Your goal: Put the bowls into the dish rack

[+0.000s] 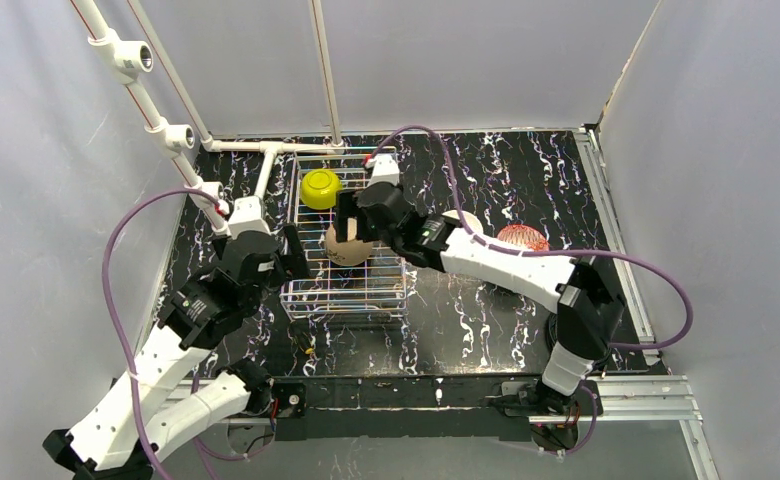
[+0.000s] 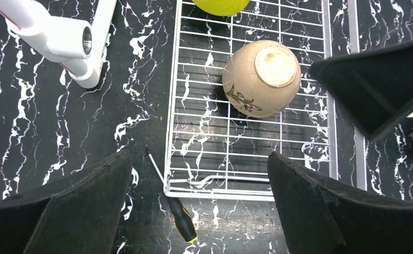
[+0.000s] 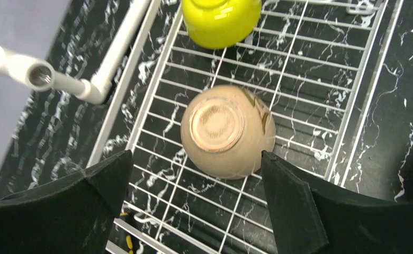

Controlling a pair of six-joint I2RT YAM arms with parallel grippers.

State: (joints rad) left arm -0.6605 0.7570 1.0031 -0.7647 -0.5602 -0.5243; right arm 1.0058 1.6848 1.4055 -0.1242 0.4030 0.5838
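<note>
The white wire dish rack lies mid-table. In it a lime-yellow bowl sits at the far left corner, and a beige bowl lies upside down in front of it toward the near end. My right gripper hovers open just above the beige bowl, a finger on either side and not touching. My left gripper is open and empty over the rack's near-left edge. The beige bowl and the yellow bowl also show in the left wrist view. The yellow bowl shows in the right wrist view.
A second beige bowl and an orange-red patterned bowl stand on the table right of the rack, partly behind my right arm. A black-handled screwdriver lies at the rack's near-left corner. A white pipe frame stands at the far left.
</note>
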